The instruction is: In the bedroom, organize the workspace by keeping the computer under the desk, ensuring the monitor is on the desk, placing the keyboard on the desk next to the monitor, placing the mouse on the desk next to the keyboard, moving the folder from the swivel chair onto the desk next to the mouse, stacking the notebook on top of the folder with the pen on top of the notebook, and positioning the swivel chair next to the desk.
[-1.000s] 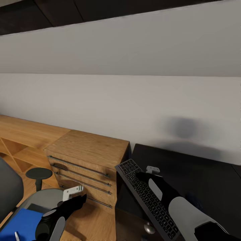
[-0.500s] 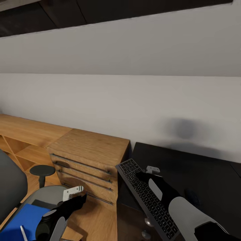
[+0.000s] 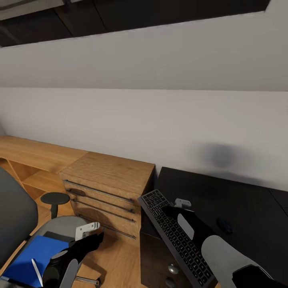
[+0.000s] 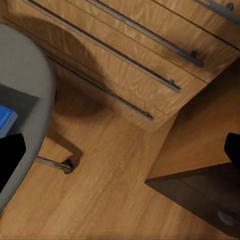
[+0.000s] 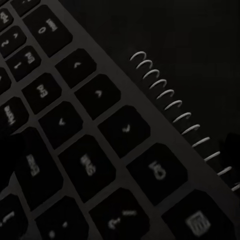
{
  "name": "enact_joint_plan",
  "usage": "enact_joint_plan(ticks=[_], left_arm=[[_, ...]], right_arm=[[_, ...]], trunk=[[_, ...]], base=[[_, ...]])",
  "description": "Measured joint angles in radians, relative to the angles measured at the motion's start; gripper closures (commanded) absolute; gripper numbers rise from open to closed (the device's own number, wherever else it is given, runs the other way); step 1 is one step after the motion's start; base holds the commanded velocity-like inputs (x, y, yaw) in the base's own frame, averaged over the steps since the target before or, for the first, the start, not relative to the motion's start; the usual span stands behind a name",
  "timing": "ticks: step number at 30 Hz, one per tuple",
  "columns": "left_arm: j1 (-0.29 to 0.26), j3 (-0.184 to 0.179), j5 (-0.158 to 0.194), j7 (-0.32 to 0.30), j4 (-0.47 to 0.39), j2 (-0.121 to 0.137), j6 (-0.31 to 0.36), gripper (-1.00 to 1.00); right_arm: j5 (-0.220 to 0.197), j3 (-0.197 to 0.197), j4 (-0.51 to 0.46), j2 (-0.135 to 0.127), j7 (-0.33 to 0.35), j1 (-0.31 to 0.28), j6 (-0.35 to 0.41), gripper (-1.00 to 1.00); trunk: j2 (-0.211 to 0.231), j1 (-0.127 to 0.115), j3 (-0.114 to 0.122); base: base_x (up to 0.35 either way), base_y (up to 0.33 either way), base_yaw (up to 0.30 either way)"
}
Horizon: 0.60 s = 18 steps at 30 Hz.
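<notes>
I am holding the keyboard (image 3: pixel 176 236) in my right gripper (image 3: pixel 181 205), fingers clamped on its edge, slanting over the black desk (image 3: pixel 240 200), with the mouse (image 3: pixel 225 226) lying on the desk just beyond my right arm. My left gripper (image 3: pixel 89 229), fingers apart and holding nothing, is hovering above the swivel chair (image 3: pixel 24 224), where the blue folder (image 3: pixel 28 256) and white pen (image 3: pixel 37 272) are resting, beside the wooden chest (image 3: pixel 108 188).

Even, soft light on the wall (image 3: pixel 120 120), one blurred shadow; the right wrist view is dim.
</notes>
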Motion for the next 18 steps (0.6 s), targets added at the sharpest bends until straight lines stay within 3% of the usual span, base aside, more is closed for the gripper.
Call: enact_joint_plan(ticks=[18], left_arm=[[0.0,-0.001,-0.001,0.0,0.0,-0.001,-0.001,-1.0]], right_arm=[[-0.001,0.001,0.0,0.0,0.0,0.0,-0.003,-1.0]], trunk=[[0.0,0.0,0.0]], base=[[-0.093,0.0,0.0]])
